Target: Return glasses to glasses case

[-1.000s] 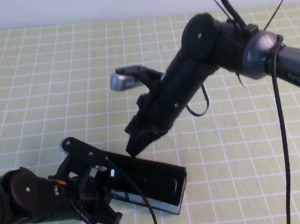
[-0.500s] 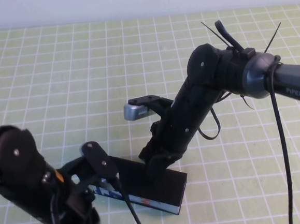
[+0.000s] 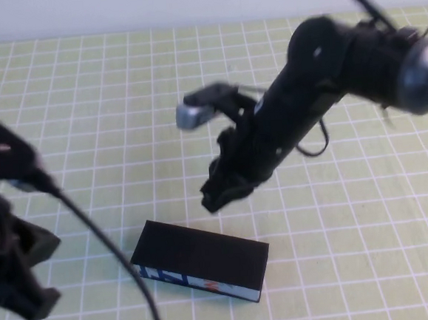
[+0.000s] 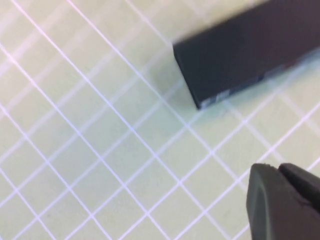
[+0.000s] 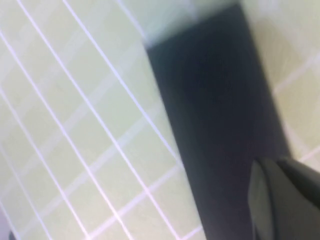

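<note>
The glasses case [image 3: 199, 259] lies closed on the green grid mat, front centre, a matte black box whose blue-and-white side strip with an orange mark faces the front. The glasses are not in view. My right gripper [image 3: 217, 197] hangs shut and empty just above and behind the case, apart from it. My left gripper [image 3: 21, 294] is at the front left, away from the case. The left wrist view shows the case's end [image 4: 245, 55] beyond the shut left gripper [image 4: 277, 170]. The right wrist view shows the case's black top [image 5: 215, 125] under the shut right gripper [image 5: 277, 167].
The green mat with white grid lines [image 3: 83, 103] covers the table up to a pale wall at the back. A black cable [image 3: 110, 250] from the left arm hangs near the case's left end.
The case stood open one second ago and is now closed. The right gripper pressed down on its top, then lifted away. The left arm drew back to the left, off the case.
</note>
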You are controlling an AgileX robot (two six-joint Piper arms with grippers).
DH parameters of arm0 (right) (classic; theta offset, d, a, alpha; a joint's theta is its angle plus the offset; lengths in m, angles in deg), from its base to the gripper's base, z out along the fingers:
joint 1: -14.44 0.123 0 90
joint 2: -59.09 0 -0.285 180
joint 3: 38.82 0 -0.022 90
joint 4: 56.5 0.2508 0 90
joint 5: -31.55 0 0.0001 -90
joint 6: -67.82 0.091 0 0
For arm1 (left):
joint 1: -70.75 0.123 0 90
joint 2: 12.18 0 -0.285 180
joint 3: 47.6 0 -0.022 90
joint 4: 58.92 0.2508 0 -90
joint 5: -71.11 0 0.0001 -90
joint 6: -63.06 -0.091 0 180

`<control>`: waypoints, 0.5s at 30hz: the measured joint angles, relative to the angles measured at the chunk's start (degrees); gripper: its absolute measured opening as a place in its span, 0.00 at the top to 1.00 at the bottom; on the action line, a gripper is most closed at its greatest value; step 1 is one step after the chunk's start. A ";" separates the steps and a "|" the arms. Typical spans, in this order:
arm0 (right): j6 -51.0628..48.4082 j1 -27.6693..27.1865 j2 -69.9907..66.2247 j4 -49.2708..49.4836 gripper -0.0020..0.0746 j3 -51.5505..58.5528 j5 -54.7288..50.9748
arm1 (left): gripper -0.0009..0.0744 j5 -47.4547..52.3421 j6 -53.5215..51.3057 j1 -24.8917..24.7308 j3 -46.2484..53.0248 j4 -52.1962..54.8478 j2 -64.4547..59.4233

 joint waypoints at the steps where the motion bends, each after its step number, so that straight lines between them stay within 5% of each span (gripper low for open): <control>1: 0.00 0.00 2.31 -0.10 1.00 0.00 0.66 | 0.99 0.00 1.28 0.00 0.00 0.10 2.77; 15: 4.76 0.00 32.37 -9.65 1.00 0.81 8.12 | 0.99 -7.76 14.45 0.00 10.72 0.43 34.34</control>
